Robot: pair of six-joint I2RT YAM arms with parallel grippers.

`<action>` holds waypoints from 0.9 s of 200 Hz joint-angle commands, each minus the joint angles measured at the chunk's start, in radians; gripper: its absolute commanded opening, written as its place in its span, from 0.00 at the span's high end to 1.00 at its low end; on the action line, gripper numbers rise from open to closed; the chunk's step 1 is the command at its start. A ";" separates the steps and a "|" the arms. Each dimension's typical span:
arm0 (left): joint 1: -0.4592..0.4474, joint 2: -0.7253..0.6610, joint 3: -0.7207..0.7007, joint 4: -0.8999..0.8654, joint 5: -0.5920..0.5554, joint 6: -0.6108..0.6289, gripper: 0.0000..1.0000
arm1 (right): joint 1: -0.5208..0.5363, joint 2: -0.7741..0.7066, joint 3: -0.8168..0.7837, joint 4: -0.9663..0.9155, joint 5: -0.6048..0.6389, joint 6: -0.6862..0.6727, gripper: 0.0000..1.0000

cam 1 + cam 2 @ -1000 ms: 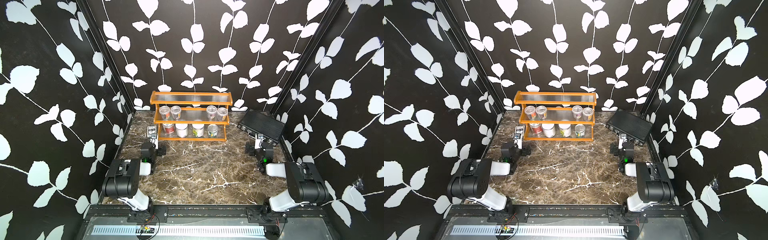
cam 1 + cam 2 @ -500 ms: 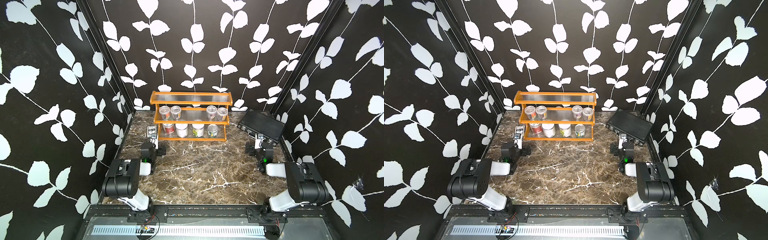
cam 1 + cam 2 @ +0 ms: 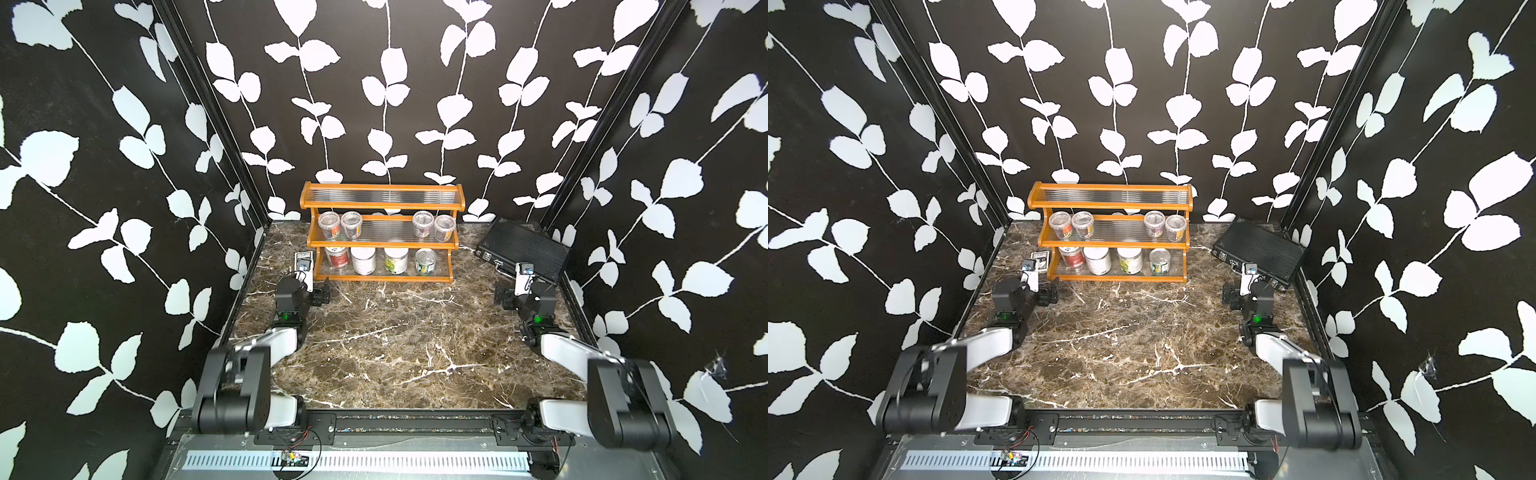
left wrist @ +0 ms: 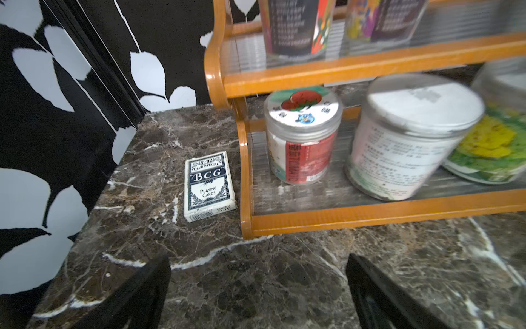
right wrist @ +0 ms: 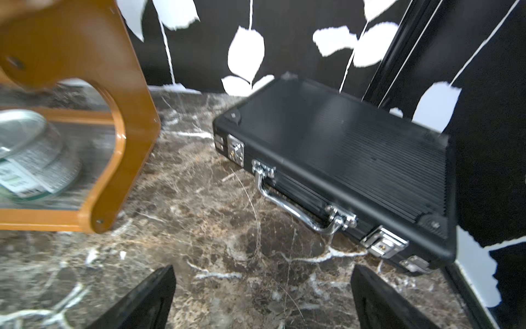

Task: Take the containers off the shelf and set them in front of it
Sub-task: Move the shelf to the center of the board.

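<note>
Jaws wide; orange-brown stepped shelf

left elbow: shifted toward the near edge, motion-blurred
right elbow: shifted the same way, less blur

A black ribbed case lies on the marble top near the shelf, jaws spread wide
</note>
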 commanded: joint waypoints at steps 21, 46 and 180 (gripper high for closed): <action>0.000 -0.294 0.111 -0.434 -0.001 -0.002 0.01 | 0.021 -0.147 0.109 -0.246 -0.127 0.041 0.01; 0.000 -0.363 0.223 -0.654 -0.022 -0.014 0.01 | 0.050 -0.202 0.185 -0.406 -0.177 0.061 0.01; 0.247 0.151 0.777 -0.970 0.351 -0.058 0.09 | 0.279 0.039 0.656 -0.842 0.070 0.225 0.05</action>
